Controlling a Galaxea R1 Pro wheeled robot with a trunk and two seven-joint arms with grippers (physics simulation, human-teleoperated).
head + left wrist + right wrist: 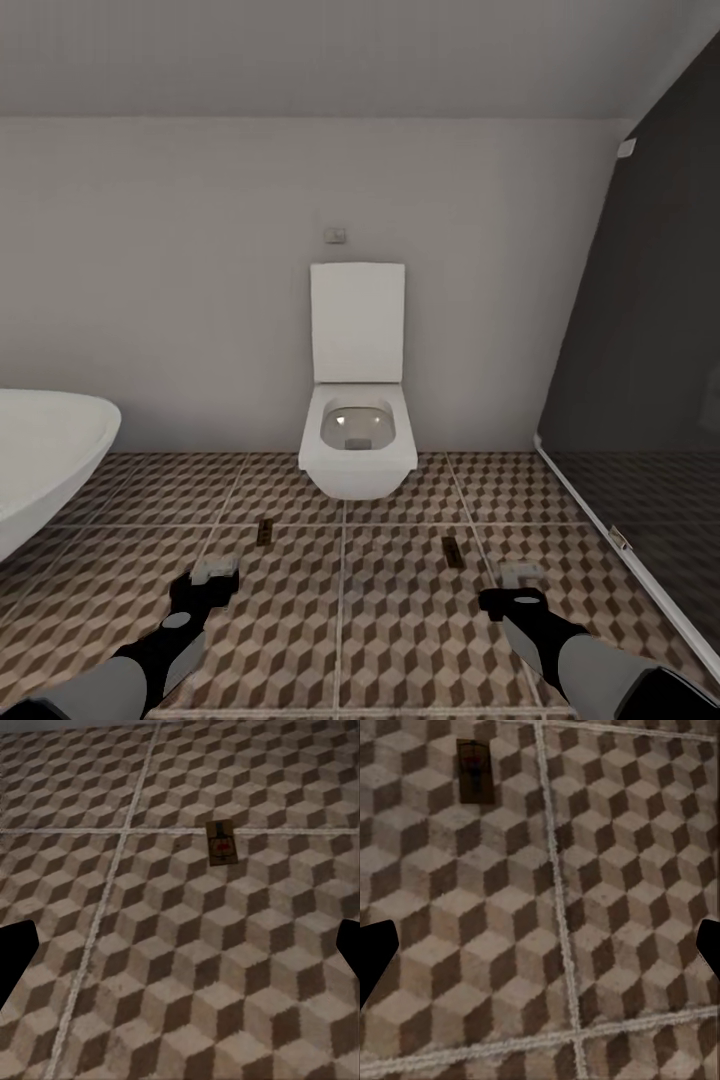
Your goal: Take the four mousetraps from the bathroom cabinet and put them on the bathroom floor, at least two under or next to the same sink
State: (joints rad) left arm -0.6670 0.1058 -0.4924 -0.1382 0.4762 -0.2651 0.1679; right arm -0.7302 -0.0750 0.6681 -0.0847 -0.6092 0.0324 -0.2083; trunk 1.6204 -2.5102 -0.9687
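Observation:
Two mousetraps lie flat on the cube-patterned bathroom floor (400,610) in front of the toilet. One mousetrap (265,531) (221,844) lies just ahead of my left gripper (213,573) (180,952), which hangs open and empty above the tiles. The other mousetrap (451,551) (475,771) lies ahead and a little left of my right gripper (521,575) (540,952), also open and empty. The cabinet and the sink are out of view.
A white toilet (357,440) with its lid up stands against the far wall, centred ahead. The oval white bathtub (45,450) juts in at the left. A dark glass shower screen (640,400) with a white floor rail runs along the right.

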